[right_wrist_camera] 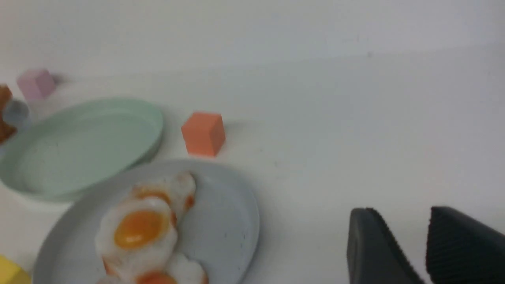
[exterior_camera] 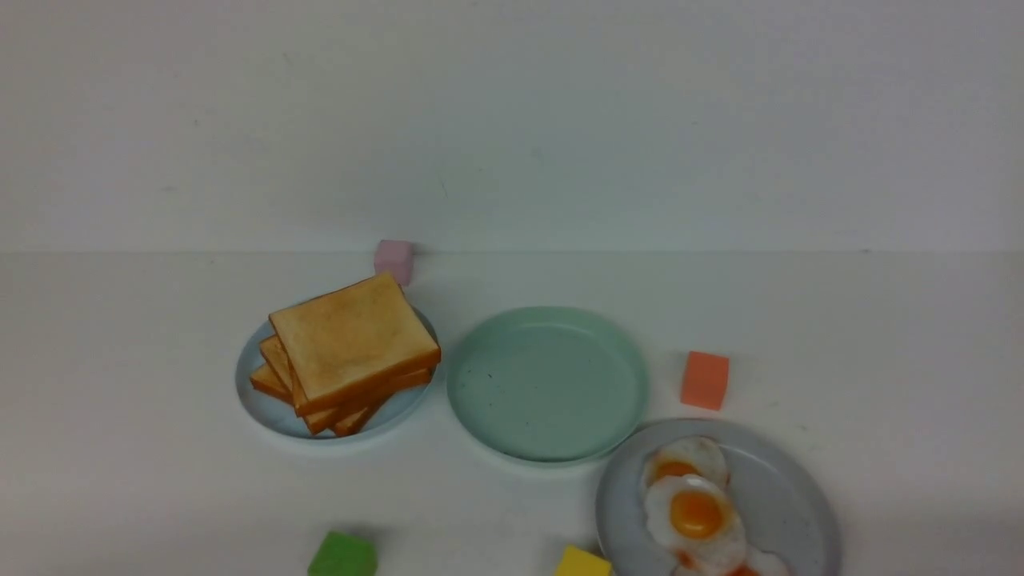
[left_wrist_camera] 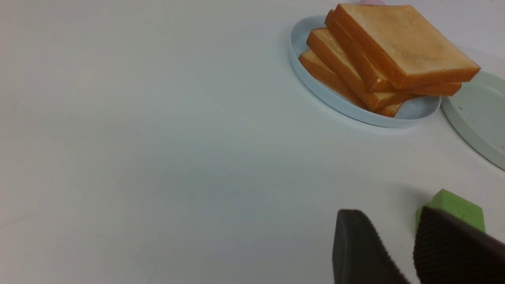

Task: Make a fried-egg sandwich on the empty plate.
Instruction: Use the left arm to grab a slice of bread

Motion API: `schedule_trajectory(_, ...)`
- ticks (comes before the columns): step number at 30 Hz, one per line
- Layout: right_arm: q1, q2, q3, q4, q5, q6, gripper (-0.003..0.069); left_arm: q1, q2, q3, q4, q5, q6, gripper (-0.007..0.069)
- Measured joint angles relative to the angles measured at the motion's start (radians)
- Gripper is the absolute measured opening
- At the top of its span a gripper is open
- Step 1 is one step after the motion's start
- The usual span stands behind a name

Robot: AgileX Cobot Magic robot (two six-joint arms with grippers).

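Observation:
The empty plate (exterior_camera: pixel 547 382), mint green with faint specks, sits mid-table with nothing on it. To its left, a skewed pile of toast slices (exterior_camera: pixel 352 344) rests on a pale blue plate (exterior_camera: pixel 256 392). At the front right, several fried eggs (exterior_camera: pixel 696 512) lie on a grey plate (exterior_camera: pixel 792 512). The fried-egg sandwich is out of view. My left gripper (left_wrist_camera: pixel 388 213) is open and empty, low over the table, well short of the toast (left_wrist_camera: pixel 402 43). My right gripper (right_wrist_camera: pixel 400 211) is open and empty, off to the side of the eggs (right_wrist_camera: pixel 140 228). Neither arm shows in the front view.
A pink cube (exterior_camera: pixel 394 261) stands behind the toast and an orange cube (exterior_camera: pixel 705 380) to the right of the mint plate. A green cube (exterior_camera: pixel 342 555) and a yellow cube (exterior_camera: pixel 582 562) sit at the front edge. The green cube (left_wrist_camera: pixel 457 207) lies just past one left finger.

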Motion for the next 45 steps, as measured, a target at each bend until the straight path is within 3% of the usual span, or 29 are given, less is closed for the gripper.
schedule_trajectory(4,0.0,0.0,0.0,0.0,-0.02,0.0,0.0241,0.0,0.0,0.0,0.005,-0.004,0.0,0.0237)
schedule_trajectory(9,0.0,0.0,0.0,-0.012,-0.053,0.009,0.0241,0.0,0.0,0.001,-0.002,-0.115,-0.004,0.0237)
schedule_trajectory(11,0.0,0.0,0.0,-0.006,-0.074,0.033,0.0241,0.0,0.0,0.001,-0.016,-0.156,-0.004,0.0237)
schedule_trajectory(16,0.0,0.0,0.0,0.095,-0.257,0.234,0.0241,0.0,0.0,0.002,-0.15,-0.349,-0.05,0.0237)
schedule_trajectory(21,0.0,0.0,-0.004,0.101,-0.391,0.282,0.0241,0.0,0.0,0.003,-0.196,-0.562,-0.079,0.0237)
schedule_trajectory(24,0.0,0.0,-0.052,0.101,-0.388,0.289,0.0241,0.0,0.0,-0.021,-0.2,-0.604,-0.089,0.0237)
schedule_trajectory(33,0.0,0.165,-0.448,0.094,-0.152,0.284,0.0241,0.0,0.122,-0.388,-0.201,-0.42,-0.089,0.0237)
schedule_trajectory(38,0.0,0.369,-0.697,0.05,0.103,0.237,0.0241,0.0,0.366,-0.663,-0.205,-0.094,-0.089,0.0237)
schedule_trajectory(41,0.0,0.458,-0.738,0.02,0.196,0.217,0.0241,0.0,0.495,-0.747,-0.19,0.064,-0.087,0.0237)
schedule_trajectory(45,0.0,0.533,-0.724,0.042,0.273,0.213,0.0241,0.0,0.619,-0.761,-0.167,0.123,-0.089,0.0237)
